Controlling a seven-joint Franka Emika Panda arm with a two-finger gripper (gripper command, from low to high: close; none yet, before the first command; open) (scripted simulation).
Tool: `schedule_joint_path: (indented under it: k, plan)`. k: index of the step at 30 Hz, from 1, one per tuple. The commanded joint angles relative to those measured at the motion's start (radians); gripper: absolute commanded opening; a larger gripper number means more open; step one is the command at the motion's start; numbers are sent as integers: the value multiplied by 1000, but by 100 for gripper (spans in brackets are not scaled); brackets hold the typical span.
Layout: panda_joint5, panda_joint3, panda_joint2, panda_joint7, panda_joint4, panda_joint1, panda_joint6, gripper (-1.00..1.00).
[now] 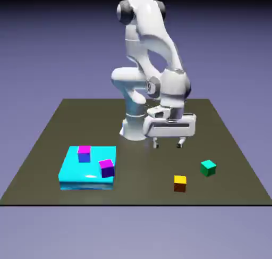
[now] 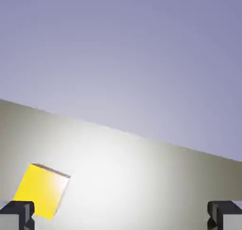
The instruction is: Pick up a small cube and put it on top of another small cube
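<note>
Nearest sits the orange cube (image 1: 180,183), with the green cube (image 1: 207,167) just beside it on the table (image 1: 48,135) – both untouched. Behind them, the bent arm hangs its gripper (image 1: 168,144) above the table, fingers spread wide, nothing between – the hand view shows only the yellow-faced cube (image 2: 41,190)

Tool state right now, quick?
Tool: open, holding nothing, hanging above the table, clear of the yellow-topped cube and teal-green cube.
</note>
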Motion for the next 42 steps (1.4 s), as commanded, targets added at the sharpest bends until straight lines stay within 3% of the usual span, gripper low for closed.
schedule_joint_path:
  k: [1,25,42]
  plan:
    - [-16,26,36,18,20,-8,-29,0]
    - [-397,645,893,445,501,-172,-710,0]
    - [32,65,658,142,419,343,-433,0]
